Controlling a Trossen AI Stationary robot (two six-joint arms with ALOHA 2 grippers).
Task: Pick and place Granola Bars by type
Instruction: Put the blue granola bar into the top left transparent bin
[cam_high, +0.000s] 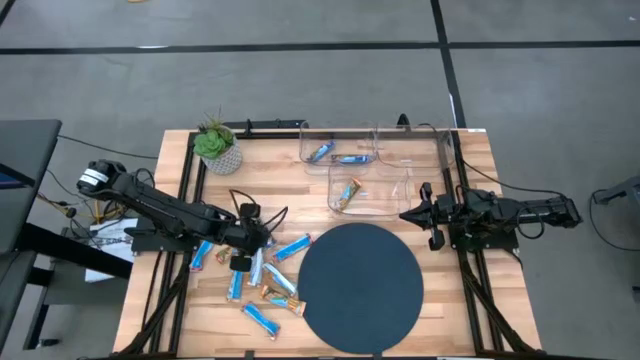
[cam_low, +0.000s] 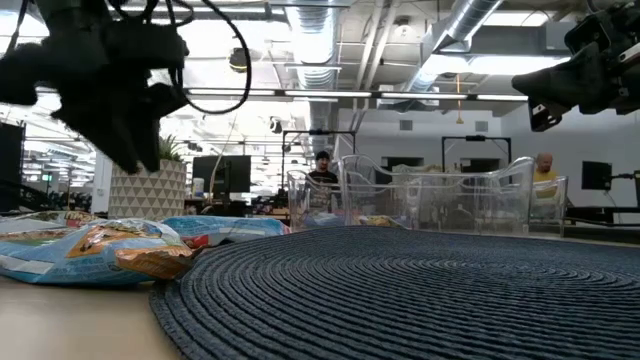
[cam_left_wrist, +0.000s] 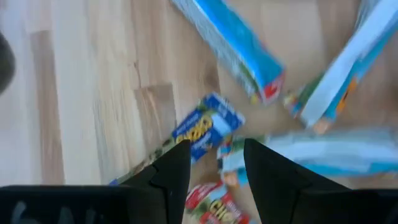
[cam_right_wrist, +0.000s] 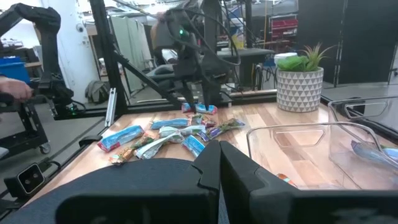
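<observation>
Bars (cam_high: 262, 275) mostly unsorted, heaped near desk's left-front edge; few already in bins (cam_high: 372, 165) at back-right. My left pincer (cam_high: 240, 250) released, hovering above heap. Right pincer (cam_high: 417, 213) clenched, empty, waiting beside bins.

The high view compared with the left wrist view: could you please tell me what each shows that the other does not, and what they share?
Only the high view shows the round dark mat, the clear bins already holding a few bars, the potted plant, and the right gripper waiting beside the bins. Only the left wrist view shows the wrapper print up close and the left gripper open, with nothing between its fingers. Both show the loose granola bars on the wooden table under the left gripper.
</observation>
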